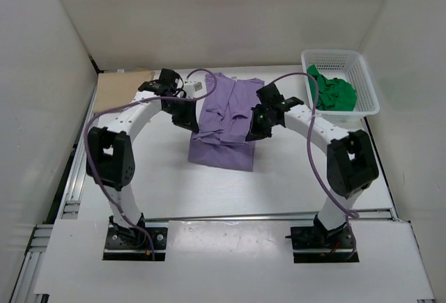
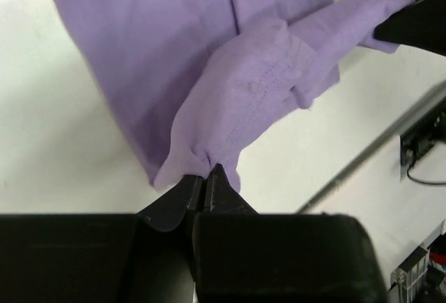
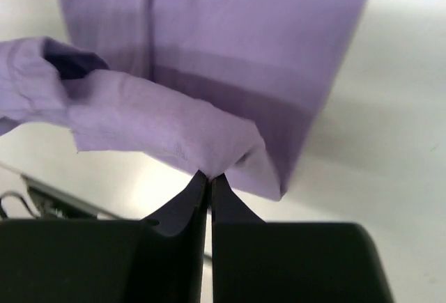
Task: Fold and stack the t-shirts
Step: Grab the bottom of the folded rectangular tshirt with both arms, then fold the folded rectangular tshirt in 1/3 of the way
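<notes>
A purple t-shirt (image 1: 224, 118) lies on the white table in the middle, partly folded. My left gripper (image 1: 193, 123) is shut on its left edge, and the pinched cloth (image 2: 230, 108) hangs lifted above the table in the left wrist view. My right gripper (image 1: 253, 130) is shut on the right edge; the lifted fold (image 3: 160, 125) shows in the right wrist view. Both hold the fold raised over the shirt's lower half. A green t-shirt (image 1: 333, 92) lies crumpled in the white basket (image 1: 365, 83) at the back right.
A brown cardboard sheet (image 1: 118, 90) lies at the back left. White walls close in the table on three sides. A metal rail (image 1: 265, 216) runs along the table's near edge, in front of the arm bases.
</notes>
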`<state>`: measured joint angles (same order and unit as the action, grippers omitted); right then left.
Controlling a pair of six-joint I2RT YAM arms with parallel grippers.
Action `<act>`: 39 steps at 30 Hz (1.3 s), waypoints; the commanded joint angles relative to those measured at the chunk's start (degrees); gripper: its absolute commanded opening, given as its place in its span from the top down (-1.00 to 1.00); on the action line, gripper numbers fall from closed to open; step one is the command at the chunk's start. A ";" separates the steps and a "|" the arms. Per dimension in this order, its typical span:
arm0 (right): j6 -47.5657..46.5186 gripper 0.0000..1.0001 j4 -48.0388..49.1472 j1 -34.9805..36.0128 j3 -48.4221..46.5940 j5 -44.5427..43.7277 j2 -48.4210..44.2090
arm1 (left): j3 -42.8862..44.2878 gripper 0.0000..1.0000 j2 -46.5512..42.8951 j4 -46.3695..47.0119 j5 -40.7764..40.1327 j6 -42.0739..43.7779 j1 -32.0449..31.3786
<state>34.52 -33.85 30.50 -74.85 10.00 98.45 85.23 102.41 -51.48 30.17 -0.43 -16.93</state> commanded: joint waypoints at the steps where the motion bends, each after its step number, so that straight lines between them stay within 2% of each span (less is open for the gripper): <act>1: -2.09 1.00 -2.54 -3.24 -4.68 -1.21 4.01 | 6.15 0.78 4.19 -1.42 1.20 0.43 0.23; 7: -3.15 1.00 -2.01 -5.80 -12.23 -0.60 11.74 | 11.61 0.78 11.92 -1.43 1.20 0.43 0.84; 12: -2.62 0.97 -2.01 -9.05 -14.97 1.25 16.32 | 15.75 0.78 17.02 -1.43 1.73 0.43 1.37; 13: -2.62 0.91 -2.01 -9.06 -14.98 2.12 17.03 | 16.45 0.72 17.73 -1.43 1.73 0.43 1.37; 14: -2.62 0.64 -2.01 -9.58 -16.54 2.13 17.73 | 17.85 0.61 19.13 -1.43 1.73 0.43 1.37; 18: -2.62 -0.12 -2.54 -11.42 -21.54 2.66 21.77 | 22.33 0.04 21.51 -1.43 -3.62 0.43 1.90; 19: -2.62 -0.16 -4.11 -11.43 -22.87 2.66 21.78 | 23.13 -0.07 21.52 -1.43 -6.85 0.43 1.90; 20: -2.62 -0.19 -4.65 -11.43 -23.93 2.66 21.78 | 23.66 -0.28 20.64 -1.43 -8.45 0.43 2.68; 21: -3.14 -0.21 -5.26 -11.43 -24.55 2.66 21.08 | 23.67 -0.37 19.68 -1.95 -9.94 0.43 3.47; 23: -5.42 -0.24 -6.75 -10.82 -22.63 0.92 17.41 | 22.45 -0.43 15.39 -1.95 -13.63 0.43 4.35; 25: -5.95 -0.26 -6.76 -9.94 -18.08 0.90 14.41 | 16.31 -0.43 11.78 -1.95 -16.01 0.43 5.06; 26: -5.96 -0.26 -6.76 -9.24 -11.61 1.94 11.44 | 13.32 -0.43 10.02 -1.95 -16.72 0.43 5.06; 27: -5.35 -0.26 -5.98 -8.36 -8.15 3.35 10.02 | 7.46 -0.43 7.30 -1.95 -15.60 0.43 5.06; 31: -1.75 -0.35 -1.58 -5.55 4.69 7.75 5.35 | -2.50 -0.43 5.17 -1.95 -12.24 0.43 2.70; 34: 0.28 -0.35 1.93 -4.23 8.92 10.38 5.34 | -4.98 -0.43 6.74 -2.48 -11.63 0.43 0.85; 39: 2.74 -0.35 5.36 -2.99 9.46 12.59 8.94 | -5.51 -0.43 10.43 -2.48 -9.26 0.43 0.32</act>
<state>35.51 -33.65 27.11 -65.36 20.73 106.15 79.77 112.79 -54.37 18.65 -0.36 -16.80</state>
